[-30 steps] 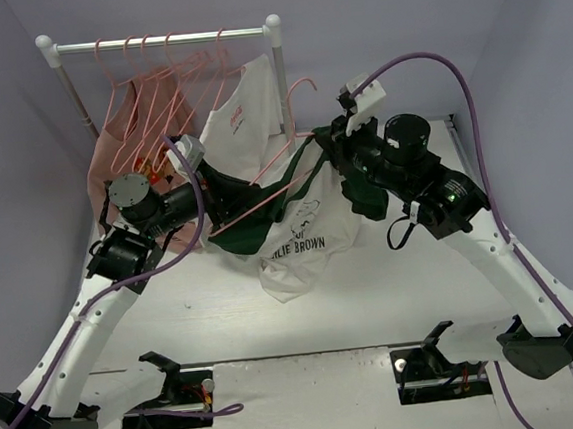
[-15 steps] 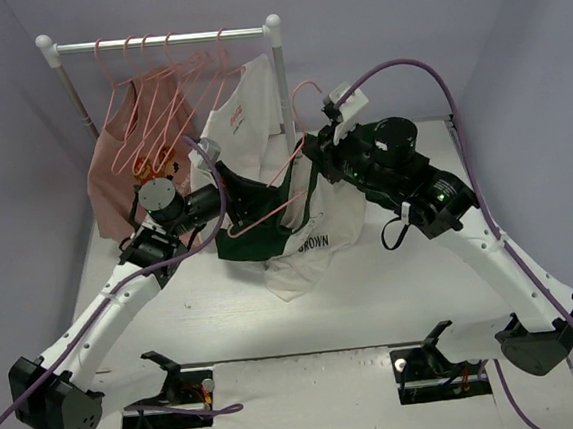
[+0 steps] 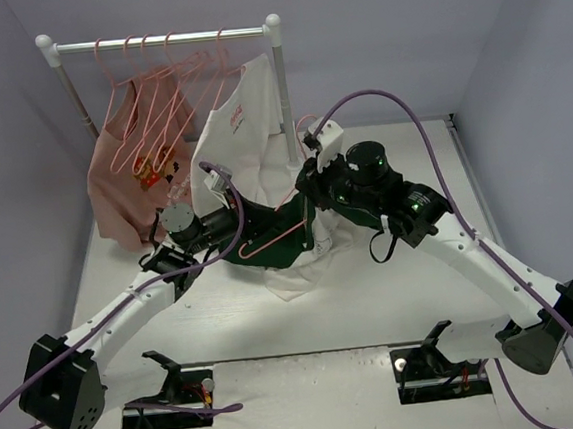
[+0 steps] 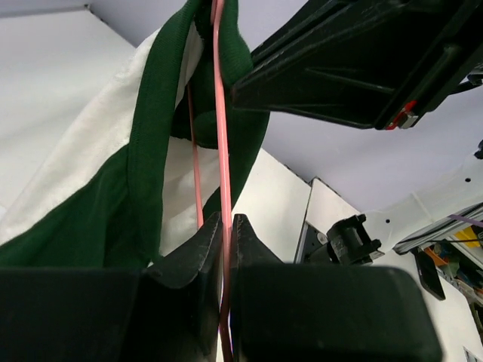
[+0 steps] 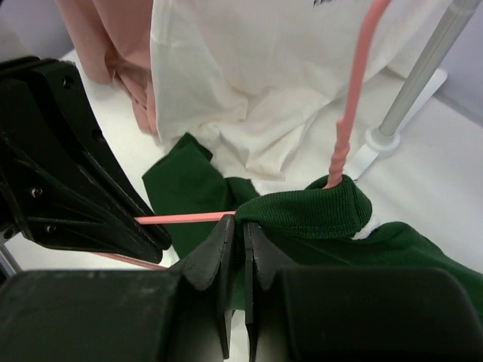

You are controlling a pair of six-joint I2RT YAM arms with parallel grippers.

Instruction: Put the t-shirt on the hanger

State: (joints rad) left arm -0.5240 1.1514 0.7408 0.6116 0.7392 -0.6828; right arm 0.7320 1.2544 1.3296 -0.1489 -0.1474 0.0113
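In the left wrist view, the left hand [image 4: 225, 230] is seen clamped tight on a thin bar of the hanger [image 4: 221, 113], with no gap left between its fingers. The bar is carried up inside the green collar of the t-shirt [image 4: 147, 158], and the black body of the right hand [image 4: 362, 60] is seen close above. This grip is too small to be judged from overhead.

In the right wrist view, the right hand [image 5: 240, 230] is shown pinched closed on the ribbed green collar. The neck of the hanger is seen rising out of the collar opening. A white shirt [image 5: 249, 68] and a pink shirt [image 5: 106, 38] are seen behind, near the post of the rack [image 5: 426, 60].

Only the overhead view gives the whole layout. The t-shirt is held up between the 2 hands near the middle of the bench [image 3: 394, 295], and its white body is sagged down onto the surface. The bench is white. The rack is set at its far edge, and several spare hangers [image 3: 156, 95] are hung on it. The scene is enclosed by pale lavender walls [image 3: 400, 24].
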